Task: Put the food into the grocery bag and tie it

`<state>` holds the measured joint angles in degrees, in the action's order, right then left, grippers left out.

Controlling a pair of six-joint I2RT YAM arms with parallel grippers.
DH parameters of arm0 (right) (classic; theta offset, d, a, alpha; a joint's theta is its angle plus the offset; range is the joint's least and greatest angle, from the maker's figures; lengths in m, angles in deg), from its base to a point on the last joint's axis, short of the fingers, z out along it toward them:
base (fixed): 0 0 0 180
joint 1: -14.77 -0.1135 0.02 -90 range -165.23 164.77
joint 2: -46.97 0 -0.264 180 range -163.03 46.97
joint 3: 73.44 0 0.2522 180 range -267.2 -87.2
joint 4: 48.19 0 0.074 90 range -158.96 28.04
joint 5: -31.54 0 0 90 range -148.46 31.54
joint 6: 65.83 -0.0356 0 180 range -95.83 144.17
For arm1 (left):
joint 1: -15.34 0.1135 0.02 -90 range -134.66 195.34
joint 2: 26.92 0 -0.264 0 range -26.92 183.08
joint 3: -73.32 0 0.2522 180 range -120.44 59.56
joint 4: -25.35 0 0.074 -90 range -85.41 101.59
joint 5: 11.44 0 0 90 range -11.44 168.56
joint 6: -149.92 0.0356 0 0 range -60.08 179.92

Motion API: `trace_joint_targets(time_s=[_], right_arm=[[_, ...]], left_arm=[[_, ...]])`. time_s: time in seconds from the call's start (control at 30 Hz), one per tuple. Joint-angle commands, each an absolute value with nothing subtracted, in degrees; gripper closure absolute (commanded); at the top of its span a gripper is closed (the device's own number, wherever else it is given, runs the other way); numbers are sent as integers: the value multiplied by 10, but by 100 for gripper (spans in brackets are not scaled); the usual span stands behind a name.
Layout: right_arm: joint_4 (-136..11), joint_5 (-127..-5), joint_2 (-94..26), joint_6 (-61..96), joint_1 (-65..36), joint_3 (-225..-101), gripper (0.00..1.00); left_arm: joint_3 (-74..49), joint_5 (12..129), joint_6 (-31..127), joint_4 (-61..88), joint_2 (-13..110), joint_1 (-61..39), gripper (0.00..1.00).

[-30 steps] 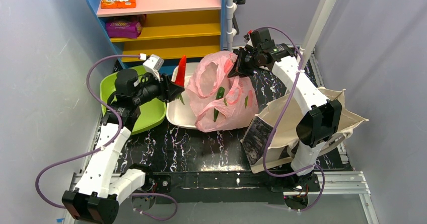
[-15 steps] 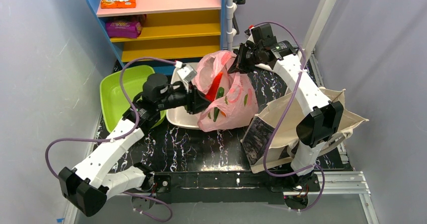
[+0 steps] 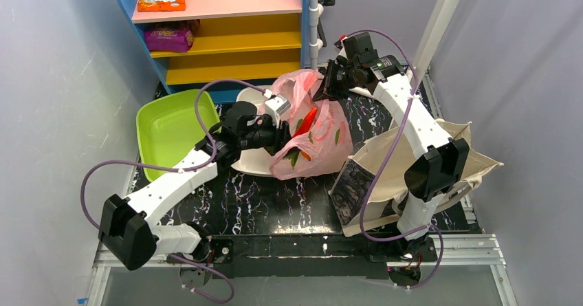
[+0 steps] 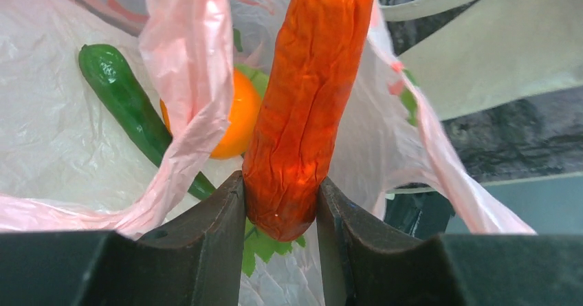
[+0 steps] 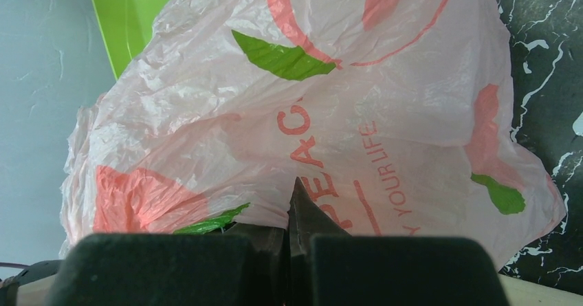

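While the right gripper (image 5: 292, 213) pinches the pink grocery bag (image 5: 385, 100), the left gripper (image 4: 280, 206) clamps 1 red chilli (image 4: 309, 93), pointing straight ahead into it.

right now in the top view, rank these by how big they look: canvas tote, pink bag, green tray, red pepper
1. canvas tote
2. pink bag and green tray, which look about alike, so no ranking between them
3. red pepper, clearly smallest
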<state>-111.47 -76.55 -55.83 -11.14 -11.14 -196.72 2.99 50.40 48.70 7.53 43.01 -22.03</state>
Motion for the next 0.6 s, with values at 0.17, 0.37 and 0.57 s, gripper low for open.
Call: trace_joint_targets(time_s=[0.17, 0.37, 0.57], right_arm=[[-1105, -766, -540, -97, -113, -1986, 99], [-1109, -765, -536, -92, -113, -1983, 99], [-1108, -765, -534, -91, -112, -1978, 99]], left_arm=[[-22, 567, 471, 53, 493, -223, 100], [-58, 601, 458, 43, 519, -224, 100], [-72, 595, 448, 44, 526, -224, 58]])
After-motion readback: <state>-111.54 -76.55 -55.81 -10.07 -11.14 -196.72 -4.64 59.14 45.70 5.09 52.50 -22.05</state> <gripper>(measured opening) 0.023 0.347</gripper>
